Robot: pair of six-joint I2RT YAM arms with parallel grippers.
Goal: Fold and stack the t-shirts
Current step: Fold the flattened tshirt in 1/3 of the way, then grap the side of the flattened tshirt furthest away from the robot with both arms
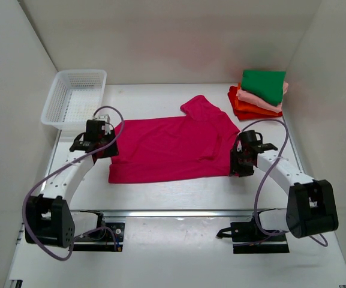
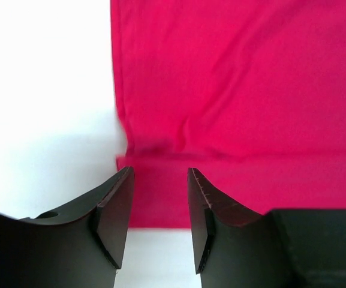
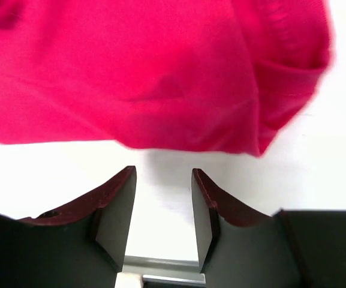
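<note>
The magenta t-shirt [image 1: 167,150] lies spread on the white worktop [image 1: 178,192] between the arms. The left tool [image 2: 159,171] hovers over its left edge, jaws apart, gripping nothing. The right tool [image 3: 164,171] stands parted over bare worktop, just short of the shirt's front edge, near its right corner.

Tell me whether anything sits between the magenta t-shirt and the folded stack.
Nothing visible does: only a strip of table separates the magenta t-shirt from the folded stack at far right; the basket stands far left.
</note>
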